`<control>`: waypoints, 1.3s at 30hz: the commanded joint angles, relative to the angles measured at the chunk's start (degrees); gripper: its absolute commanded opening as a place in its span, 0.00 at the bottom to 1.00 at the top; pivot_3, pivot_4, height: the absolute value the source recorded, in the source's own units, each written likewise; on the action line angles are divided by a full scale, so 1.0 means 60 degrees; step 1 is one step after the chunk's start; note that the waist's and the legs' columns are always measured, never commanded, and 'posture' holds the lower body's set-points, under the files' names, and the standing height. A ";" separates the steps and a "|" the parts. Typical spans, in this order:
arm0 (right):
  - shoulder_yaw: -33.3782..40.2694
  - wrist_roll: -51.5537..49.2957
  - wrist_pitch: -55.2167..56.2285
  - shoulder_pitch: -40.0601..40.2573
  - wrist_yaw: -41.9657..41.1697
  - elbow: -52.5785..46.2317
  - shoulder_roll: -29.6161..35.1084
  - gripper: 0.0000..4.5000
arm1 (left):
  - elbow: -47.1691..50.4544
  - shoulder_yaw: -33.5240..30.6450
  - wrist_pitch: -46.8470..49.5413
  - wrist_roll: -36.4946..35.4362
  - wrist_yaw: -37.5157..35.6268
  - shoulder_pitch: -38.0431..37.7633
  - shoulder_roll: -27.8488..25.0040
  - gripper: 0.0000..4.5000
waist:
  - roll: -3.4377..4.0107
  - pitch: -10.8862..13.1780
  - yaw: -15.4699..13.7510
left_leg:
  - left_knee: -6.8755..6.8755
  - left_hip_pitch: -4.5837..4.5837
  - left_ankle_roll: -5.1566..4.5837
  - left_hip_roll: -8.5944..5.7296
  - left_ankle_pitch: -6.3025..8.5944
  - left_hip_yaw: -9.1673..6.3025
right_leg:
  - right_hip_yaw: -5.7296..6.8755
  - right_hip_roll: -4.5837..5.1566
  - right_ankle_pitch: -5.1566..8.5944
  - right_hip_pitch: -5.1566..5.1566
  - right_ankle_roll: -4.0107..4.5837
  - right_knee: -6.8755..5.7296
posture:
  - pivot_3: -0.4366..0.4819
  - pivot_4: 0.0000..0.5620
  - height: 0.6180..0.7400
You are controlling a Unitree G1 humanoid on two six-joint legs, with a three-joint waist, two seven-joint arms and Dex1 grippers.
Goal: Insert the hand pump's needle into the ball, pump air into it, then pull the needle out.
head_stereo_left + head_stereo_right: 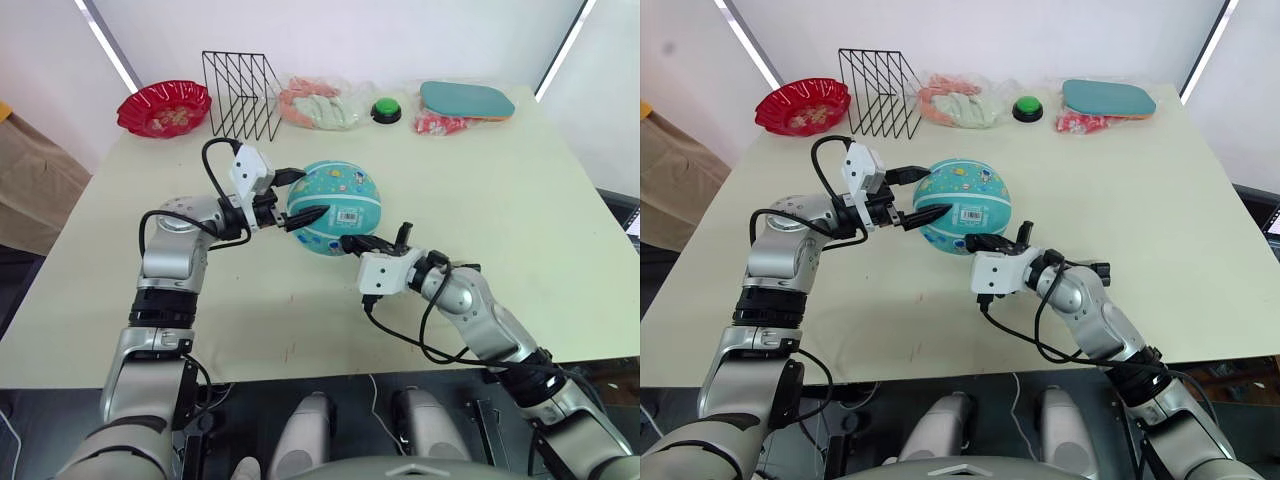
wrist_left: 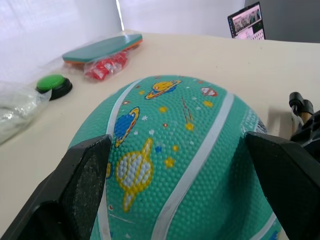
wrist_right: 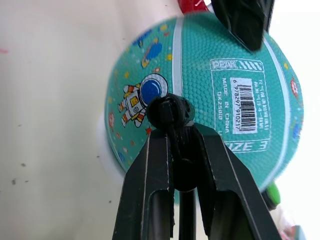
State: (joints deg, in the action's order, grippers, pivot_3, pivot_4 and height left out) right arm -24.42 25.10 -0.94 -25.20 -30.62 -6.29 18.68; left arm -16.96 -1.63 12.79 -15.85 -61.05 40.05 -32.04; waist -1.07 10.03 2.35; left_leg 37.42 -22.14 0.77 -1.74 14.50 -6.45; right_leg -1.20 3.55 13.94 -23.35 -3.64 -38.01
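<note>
The ball [image 2: 175, 165] is pebbled teal rubber with smooth white seams and a paper-like barcode label [image 3: 247, 112]. The left gripper's fingers [image 2: 80, 185] look like matt, grainy black plastic. The worktop [image 1: 480, 190] is smooth, matt cream, faintly scuffed.

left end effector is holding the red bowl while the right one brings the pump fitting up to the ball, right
Not quite. The left end effector straddles the ball, one finger on each side, as the left wrist view shows; the red bowl sits untouched at the table's far edge. The right end effector does hold the pump fitting at the ball.
</note>
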 commanded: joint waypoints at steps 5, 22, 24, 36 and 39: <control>0.0485 -0.0892 -0.0170 -0.0803 -0.0369 -0.0152 -0.0245 0.01 | 0.0033 0.0319 -0.0102 -0.0020 -0.0327 0.0377 0.0178 1.00 | 0.0001 0.0000 0.0003 | -0.0002 -0.0001 0.0021 0.0000 -0.0012 0.0005 | -0.0004 0.0001 0.0000 -0.0001 0.0001 0.0003 | 0.48 0.27 1.00; 0.1078 -0.2920 -0.1683 -0.1260 -0.2058 -0.0388 0.0017 0.25 | -0.1082 0.1025 -0.0911 0.0982 -0.0136 0.0339 0.0344 1.00 | 0.0001 -0.0001 -0.0052 | 0.0002 0.0008 -0.0008 -0.0003 0.0004 0.0001 | 0.0000 0.0003 -0.0004 0.0005 0.0004 -0.0010 | 0.48 0.27 1.00; 0.1022 -0.2916 -0.1625 -0.1318 -0.2101 -0.0391 0.0086 0.43 | -0.1079 0.1020 -0.0907 0.0985 -0.0125 0.0343 0.0347 1.00 | 0.0001 -0.0001 -0.0042 | 0.0001 0.0011 -0.0008 -0.0003 0.0004 0.0002 | 0.0000 0.0003 -0.0004 0.0006 0.0004 -0.0011 | 0.48 0.27 1.00; 0.0783 -0.2989 -0.1284 -0.1608 -0.2089 -0.0023 -0.0142 0.64 | -0.1142 0.0773 -0.0609 0.0763 -0.0048 0.0430 0.0443 1.00 | 0.0001 -0.0001 -0.0031 | 0.0002 0.0021 0.0001 -0.0002 -0.0003 -0.0004 | 0.0001 0.0000 -0.0005 0.0007 0.0004 -0.0026 | 0.48 0.27 1.00; 0.0726 -0.2963 -0.1243 -0.1611 -0.2061 0.0096 -0.0250 0.64 | -0.1154 0.0756 -0.0594 0.0756 -0.0088 0.0431 0.0406 1.00 | 0.0001 -0.0002 -0.0022 | 0.0002 0.0022 0.0003 -0.0001 -0.0004 -0.0006 | 0.0001 -0.0001 -0.0005 0.0007 0.0004 -0.0029 | 0.48 0.27 1.00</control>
State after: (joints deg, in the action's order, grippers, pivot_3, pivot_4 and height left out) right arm -20.11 7.91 -9.63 -33.43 -43.33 -4.98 17.56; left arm -22.48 2.65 8.18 -11.48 -61.51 42.57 -29.51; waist -1.06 10.02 2.22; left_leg 37.43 -22.00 0.79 -1.75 14.47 -6.48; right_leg -1.19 3.54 13.91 -23.31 -3.61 -38.19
